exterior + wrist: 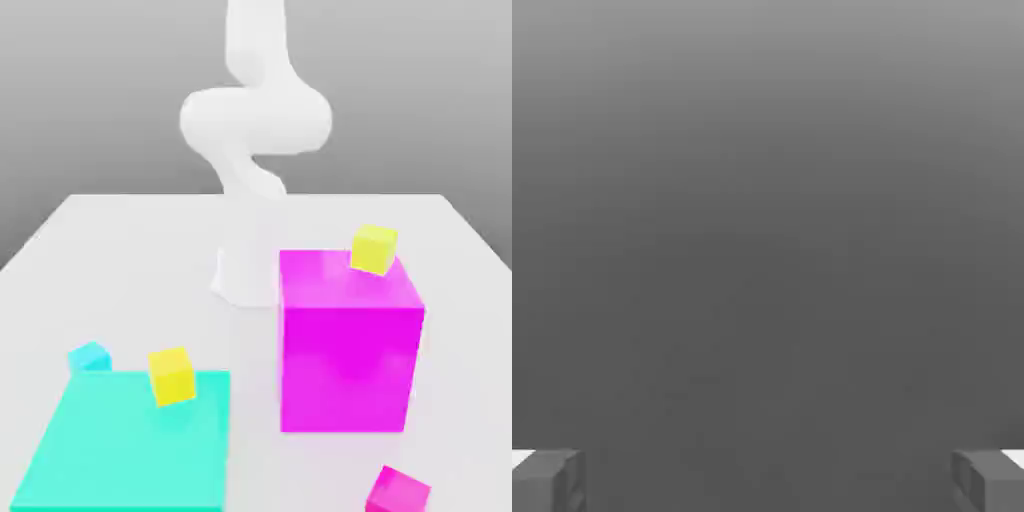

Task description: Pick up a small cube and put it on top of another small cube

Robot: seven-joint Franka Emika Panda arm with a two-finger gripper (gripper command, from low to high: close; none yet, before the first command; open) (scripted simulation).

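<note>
Spread wide, the end effector point(768, 480) has nothing between its fingers point(547, 480) but grey background. On the white table point(130, 250), the small magenta cube point(397, 490) lies near the front edge, at about five o'clock from the big magenta block point(345, 350), which carries a yellow cube point(374, 249).

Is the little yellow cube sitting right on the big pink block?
Touching. In the exterior view the yellow cube rests on the back corner of the big magenta block's top, with no gap beneath it.
</note>
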